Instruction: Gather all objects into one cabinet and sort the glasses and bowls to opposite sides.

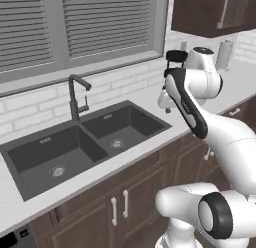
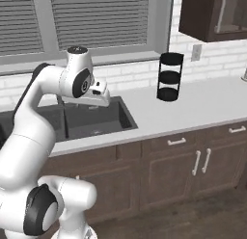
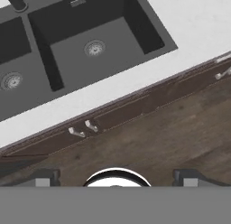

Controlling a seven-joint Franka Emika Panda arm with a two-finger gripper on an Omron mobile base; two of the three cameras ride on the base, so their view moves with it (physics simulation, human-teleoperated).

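The gripper [image 3: 116,175] is wide open. Its two dark fingertips [image 3: 43,177] stand far apart with nothing between them, so it holds nothing. It hangs in the air and looks down. Right under it is the brown wood floor [image 3: 180,128]. Next come the low cupboard doors [image 2: 202,170] of dark brown wood with small silver handles [image 3: 81,130]. On top of them lies the white counter [image 2: 202,108]. A dark grey sink [image 1: 90,142] with two tubs is set into the counter, and each tub has a round drain in its bottom. In the right base view the white hand is up above the floor and only hides part of the right tub. Behind the sink, where the two tubs meet, stands a dark tap [image 1: 75,94] with a bent spout. Further right on the counter, well away from the sink, stands a black rack [image 2: 170,76] with three round levels. A paper towel roll [image 1: 225,54] stands upright past it, close to the white brick wall [image 2: 217,64]. A wall plug [image 2: 196,52] sits on the bricks beside the rack. Above the sink is a big window with grey blinds [image 1: 75,22] shut. High up on the right hangs a dark brown wall cupboard [image 2: 212,16] with a glass door and a long handle. I cannot tell from here where the mugs and the bowl are.
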